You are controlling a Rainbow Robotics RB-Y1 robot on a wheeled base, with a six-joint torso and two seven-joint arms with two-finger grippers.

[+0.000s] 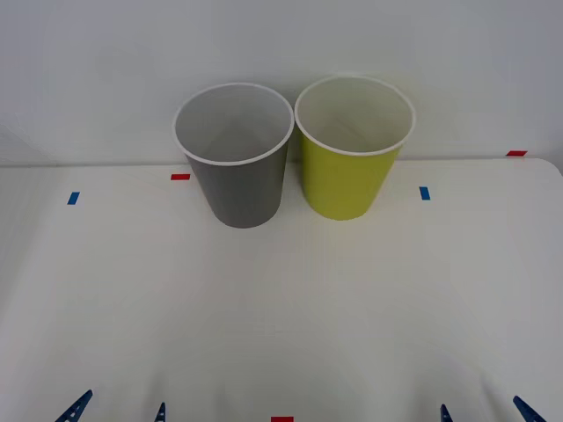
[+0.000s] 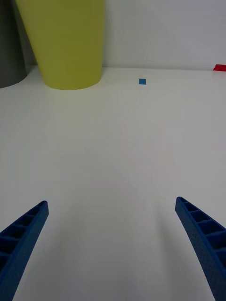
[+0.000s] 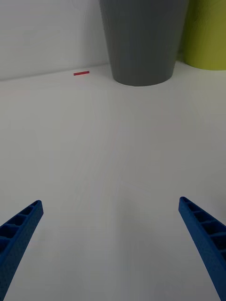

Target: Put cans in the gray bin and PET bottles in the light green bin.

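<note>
2 tall tapered bins are set upright at the far side of the white surface (image 1: 281, 316): 1 dark gray bin (image 1: 237, 185) and 1 yellow-green bin (image 1: 350, 180) (rims nearly touching). The left end effector (image 1: 117, 410) and right end effector (image 1: 486, 411) are held apart, unloaded, at the near edge.

A lab test bench: bare white table (image 1: 281, 308) with coloured tape markers (image 1: 180, 177), blank wall behind.
</note>
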